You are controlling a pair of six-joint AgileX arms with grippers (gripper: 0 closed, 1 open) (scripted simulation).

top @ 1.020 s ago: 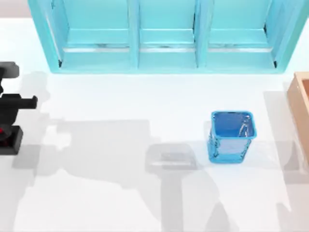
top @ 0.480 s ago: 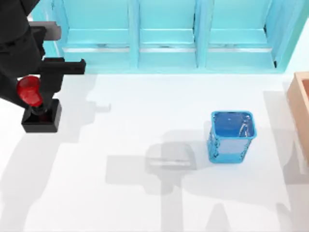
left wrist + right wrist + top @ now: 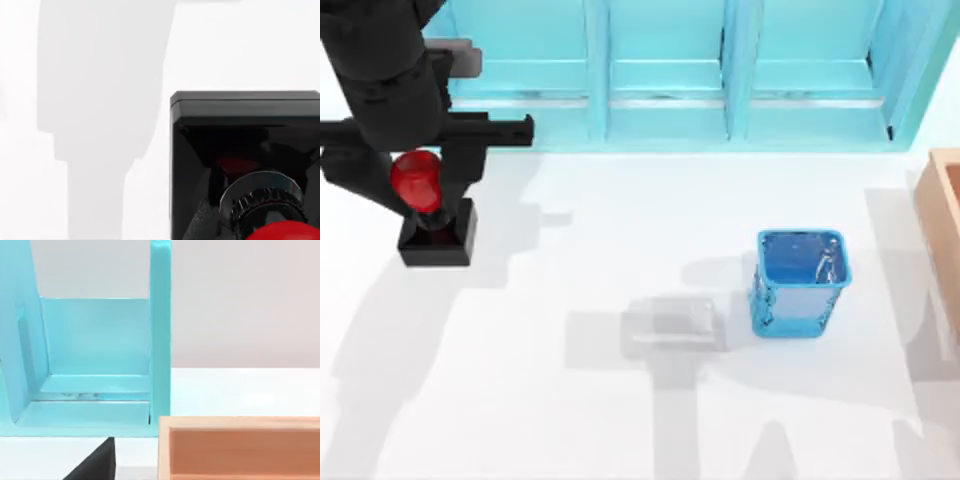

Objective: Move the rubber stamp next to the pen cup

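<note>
Counter (image 3: 620,420), white, lies bare along the near edge, crossed by grey shadows. Further in, at the right of the top view, the pen cup (image 3: 799,283) stands upright, blue and glossy, with an orange box (image 3: 945,220) at the right edge beyond it. Well apart, at the far left, the left gripper (image 3: 420,185) hangs above the counter with its fingers pinching the red knob of the rubber stamp (image 3: 437,230); the black square base hangs below, and the left wrist view shows it (image 3: 245,165) close up from above. Farthest back, the cyan shelf unit (image 3: 665,90) spans the counter's rear, its end compartment (image 3: 95,365) seen from the right wrist
</note>
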